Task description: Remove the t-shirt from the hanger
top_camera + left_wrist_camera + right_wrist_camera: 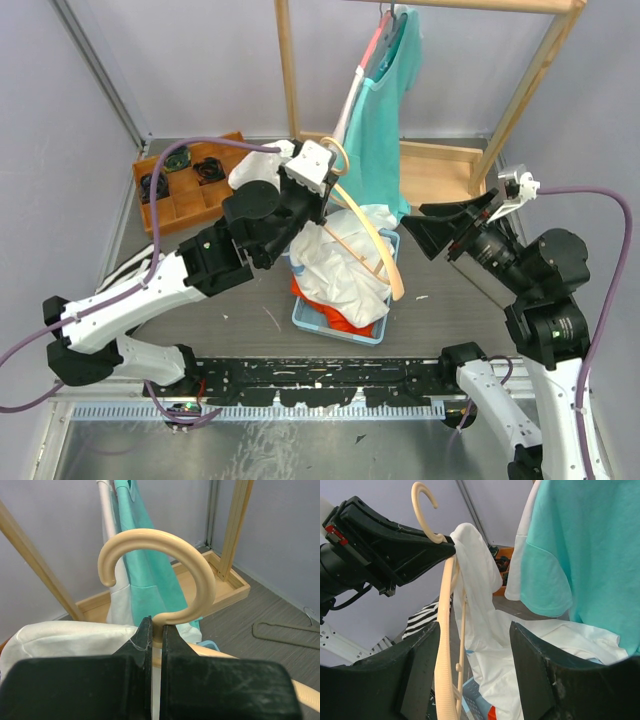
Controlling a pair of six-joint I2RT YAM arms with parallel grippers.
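Note:
My left gripper [325, 170] is shut on the neck of a cream plastic hanger [375, 245], just below its hook [160, 562], and holds it above the blue basket [345, 332]. A white t-shirt [340, 262] hangs off the hanger's far arm and slumps into the basket; it also shows in the right wrist view [490, 630]. My right gripper [425, 228] is open, to the right of the hanger. In the right wrist view the hanger's near arm [445, 650] stands between its fingers [540, 680], close to the left one, touching neither.
A wooden rack [470, 165] at the back holds a teal t-shirt [385, 120] and other garments. A wooden tray [185, 180] with dark items sits at back left. A striped cloth [135, 262] lies under my left arm. Orange clothing [345, 320] lies in the basket. A wire hanger [285, 630] lies on the table.

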